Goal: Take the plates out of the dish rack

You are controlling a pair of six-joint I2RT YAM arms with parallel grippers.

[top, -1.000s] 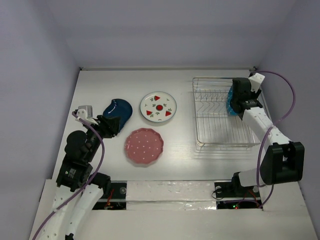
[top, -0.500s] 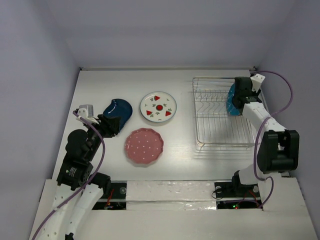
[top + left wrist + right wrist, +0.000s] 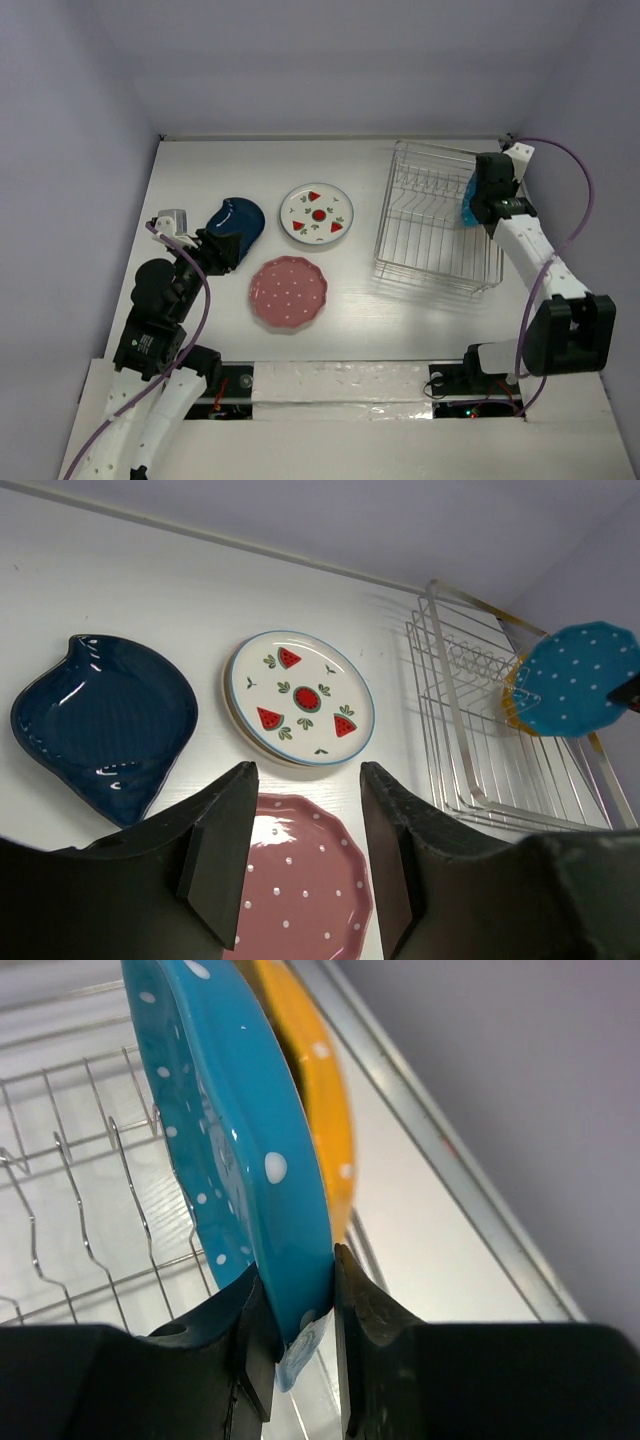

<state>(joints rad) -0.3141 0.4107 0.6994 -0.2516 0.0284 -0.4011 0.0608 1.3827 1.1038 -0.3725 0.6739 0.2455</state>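
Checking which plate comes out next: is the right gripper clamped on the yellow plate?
No, the right gripper pinches the rim of the blue plate; the yellow plate sits beside it, outside the jaws.

You've got three plates lying flat, left-centre of the top view: navy plate (image 3: pixel 238 219) leftmost, white plate (image 3: pixel 316 214) with red wedges beside it, dotted pink plate (image 3: pixel 288 293) below. Rack (image 3: pixel 430 272) at right, sitting askew. Blue plate (image 3: pixel 468 200) upright at its right end, rim pinched by right gripper (image 3: pixel 300 1300). Yellow plate (image 3: pixel 315 1070) just behind.
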